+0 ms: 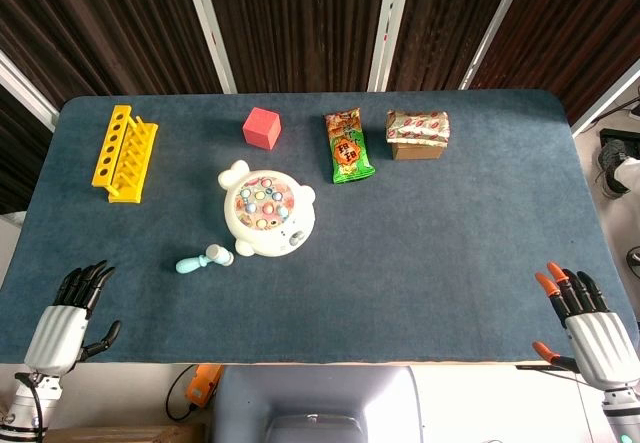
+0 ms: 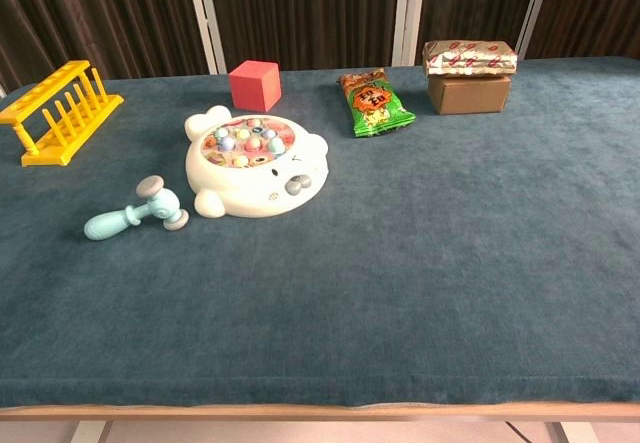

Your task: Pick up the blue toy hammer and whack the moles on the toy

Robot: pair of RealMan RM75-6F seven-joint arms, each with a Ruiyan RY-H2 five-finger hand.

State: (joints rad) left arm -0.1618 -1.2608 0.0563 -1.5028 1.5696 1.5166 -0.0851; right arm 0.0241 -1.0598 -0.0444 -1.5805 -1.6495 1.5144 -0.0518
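The light blue toy hammer [image 1: 204,258] [image 2: 137,212] lies flat on the dark blue table, its head toward the mole toy. The white bear-shaped mole toy [image 1: 266,213] [image 2: 257,164] sits just to its right, with several coloured moles on top. My left hand [image 1: 72,316] hovers at the table's near left corner, fingers spread and empty, well short of the hammer. My right hand [image 1: 590,325] is at the near right corner, fingers apart, holding nothing. Neither hand shows in the chest view.
A yellow peg rack [image 1: 124,153] [image 2: 56,110] stands at the far left. A red cube [image 1: 262,128] [image 2: 254,85], a green snack packet [image 1: 348,145] [image 2: 375,103] and a brown box with a packet on top [image 1: 417,134] [image 2: 468,76] line the far side.
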